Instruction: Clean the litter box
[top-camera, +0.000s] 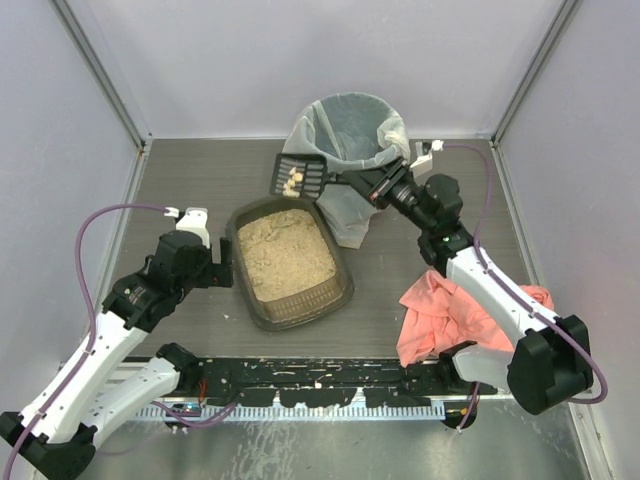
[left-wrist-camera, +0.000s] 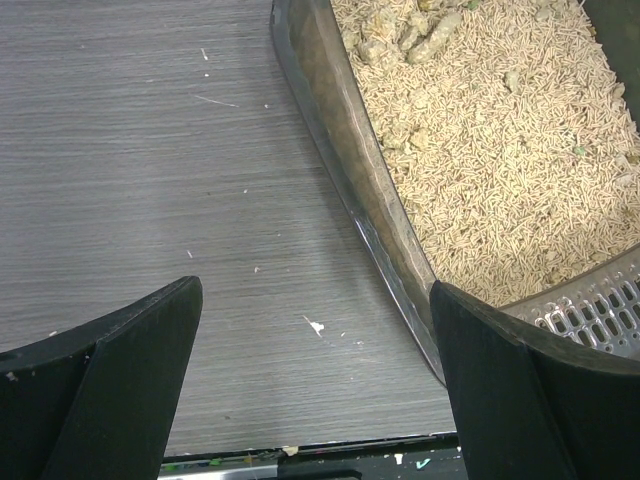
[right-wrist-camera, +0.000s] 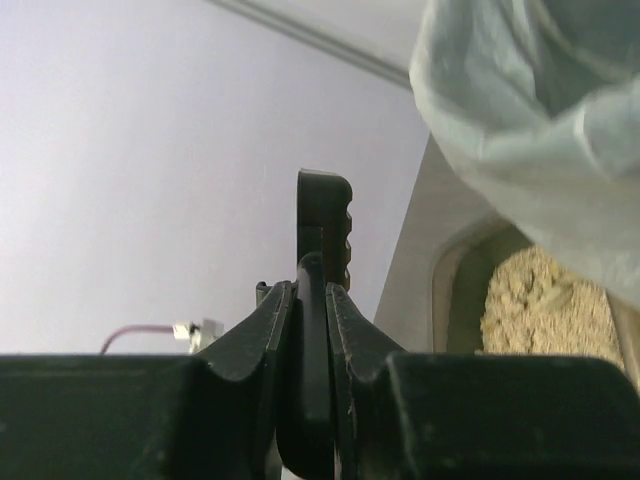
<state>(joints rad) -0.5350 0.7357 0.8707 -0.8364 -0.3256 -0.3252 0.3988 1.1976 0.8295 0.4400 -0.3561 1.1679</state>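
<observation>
The litter box (top-camera: 262, 314) is a dark translucent tray of tan granules in the middle of the table. My right gripper (top-camera: 372, 184) is shut on the handle of a black slotted scoop (top-camera: 300, 177). It holds the scoop level in the air, with pale clumps in it, just left of the white-bagged bin (top-camera: 350, 130). In the right wrist view the handle (right-wrist-camera: 313, 330) is pinched between my fingers. My left gripper (top-camera: 222, 270) is open and empty at the box's left wall. In the left wrist view the rim (left-wrist-camera: 345, 150) runs between my fingers (left-wrist-camera: 120, 370).
A pink cloth (top-camera: 450, 310) lies crumpled by the right arm. A black rail (top-camera: 320, 380) runs along the table's near edge. The box has a slotted grate (left-wrist-camera: 600, 310) at its near end. Clumps (left-wrist-camera: 420, 35) lie in the granules at its far end.
</observation>
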